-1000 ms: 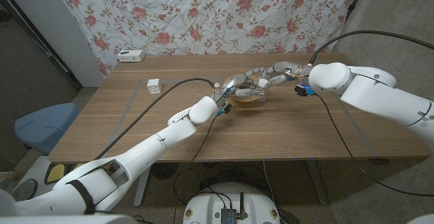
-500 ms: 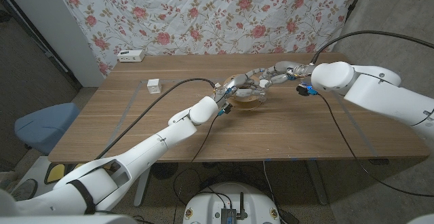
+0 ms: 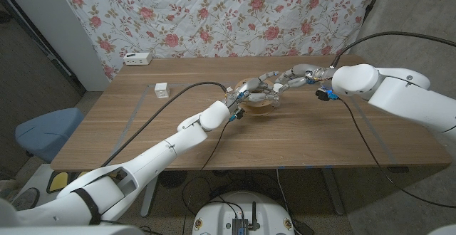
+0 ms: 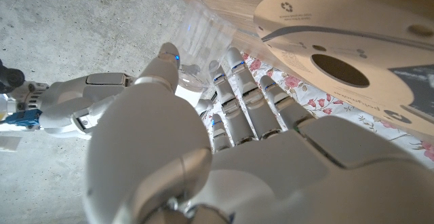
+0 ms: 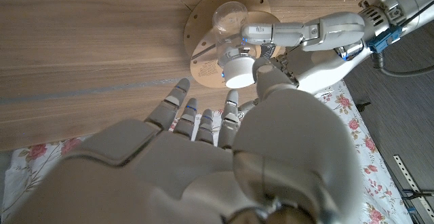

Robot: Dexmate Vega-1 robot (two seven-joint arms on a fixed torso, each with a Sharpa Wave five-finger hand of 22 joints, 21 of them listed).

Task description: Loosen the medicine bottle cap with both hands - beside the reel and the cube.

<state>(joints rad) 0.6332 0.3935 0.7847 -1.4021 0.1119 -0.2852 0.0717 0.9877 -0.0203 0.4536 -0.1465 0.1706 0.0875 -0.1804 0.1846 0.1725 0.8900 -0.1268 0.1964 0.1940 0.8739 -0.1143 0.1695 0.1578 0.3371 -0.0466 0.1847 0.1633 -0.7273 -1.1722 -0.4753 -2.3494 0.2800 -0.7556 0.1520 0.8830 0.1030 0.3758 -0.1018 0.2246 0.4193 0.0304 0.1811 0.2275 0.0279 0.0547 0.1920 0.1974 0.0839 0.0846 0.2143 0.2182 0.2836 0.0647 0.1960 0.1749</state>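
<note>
Bottle (image 5: pixel 234 37) was mid-table, held in the left hand above the reel (image 5: pixel 203 47), a flat tan disc. Body was clear plastic, cap (image 5: pixel 239 72) white. The cube (image 3: pixel 162 90) stood well apart, toward the robot's left side of the table (image 3: pixel 313 132). My read on handling: a light, thin-walled bottle, probably slick and a bit squashy, so squeezing the body hard would likely deform it or let it spin. The cap looked stiffer, maybe ribbed, though too small to confirm. Best bet was to brace the clear body with one hand and take the cap around its rim with the other. Left hand (image 5: pixel 298 37) reached in from the near left, arm stretched low across the table, fingers (image 5: pixel 271 30) extended along the clear body and touching it, thumb side near the cap. It looked like it held the bottle, a loose wrap rather than a firm clamp. Right hand (image 3: pixel 296 77) came in from the far right, forearm roughly level, fingers (image 5: pixel 203 119) spread and pointing at the cap end. From its wrist view they stood apart with a gap to the cap, holding nothing. In the head view both hands crowded over the reel, so contact there was hard to judge.
</note>
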